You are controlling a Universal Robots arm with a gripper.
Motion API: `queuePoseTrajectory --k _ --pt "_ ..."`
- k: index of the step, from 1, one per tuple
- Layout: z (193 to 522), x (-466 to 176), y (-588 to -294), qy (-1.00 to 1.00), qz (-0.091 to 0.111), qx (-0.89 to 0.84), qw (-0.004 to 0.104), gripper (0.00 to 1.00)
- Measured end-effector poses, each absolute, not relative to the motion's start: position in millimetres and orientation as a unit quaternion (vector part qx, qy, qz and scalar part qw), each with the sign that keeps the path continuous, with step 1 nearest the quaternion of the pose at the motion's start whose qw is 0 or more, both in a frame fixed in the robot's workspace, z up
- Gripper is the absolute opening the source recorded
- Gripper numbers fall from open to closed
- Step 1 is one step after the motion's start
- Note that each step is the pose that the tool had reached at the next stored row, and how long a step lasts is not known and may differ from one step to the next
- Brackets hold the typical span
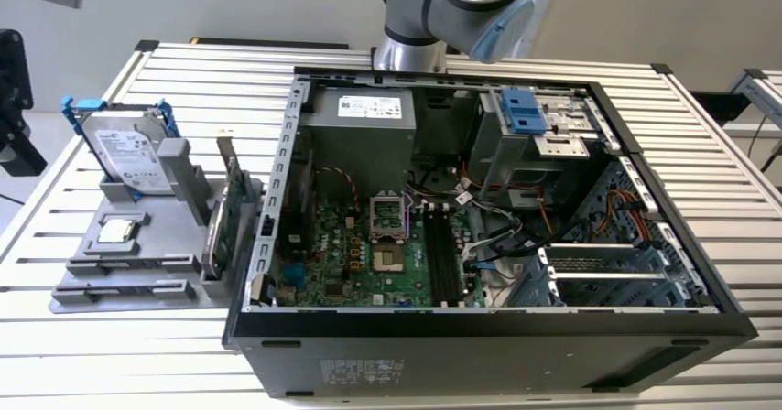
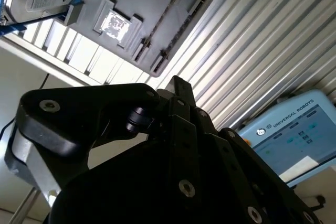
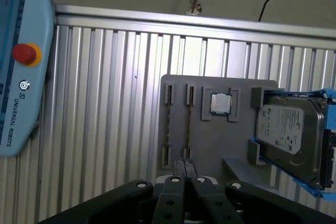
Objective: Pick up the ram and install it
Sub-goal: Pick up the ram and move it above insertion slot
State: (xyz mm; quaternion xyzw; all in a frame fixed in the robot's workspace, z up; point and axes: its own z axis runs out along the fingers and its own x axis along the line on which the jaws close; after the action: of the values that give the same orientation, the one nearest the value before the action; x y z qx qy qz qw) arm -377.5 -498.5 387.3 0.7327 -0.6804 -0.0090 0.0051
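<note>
ram (image 3: 188,124) on edge in a tray (image 3: 210,145) slot beside the cpu (image 3: 220,104), apart from my claw (image 3: 184,167); its long axis lines up with my closed, empty fingers.

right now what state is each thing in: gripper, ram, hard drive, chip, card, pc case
gripper: shut, holding nothing, up off the grey holder
ram: on edge in a holder slot, not picked up
hard drive: in its blue frame, propped on the holder
chip: flat in its recess
card: upright beside the case
case: on its side, panel off
memory slots: look empty
</note>
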Motion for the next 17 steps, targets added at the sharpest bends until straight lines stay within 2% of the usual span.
queuePoseTrajectory --k 12,13,17 --pt "387.3 -377.5 -498.5 -0.678 -0.009 0.735 0.005 0.0" --pt "387.3 -377.4 -498.5 -0.678 -0.009 0.735 0.005 1.0" --pt "387.3 -377.5 -498.5 -0.677 -0.009 0.735 0.005 1.0"
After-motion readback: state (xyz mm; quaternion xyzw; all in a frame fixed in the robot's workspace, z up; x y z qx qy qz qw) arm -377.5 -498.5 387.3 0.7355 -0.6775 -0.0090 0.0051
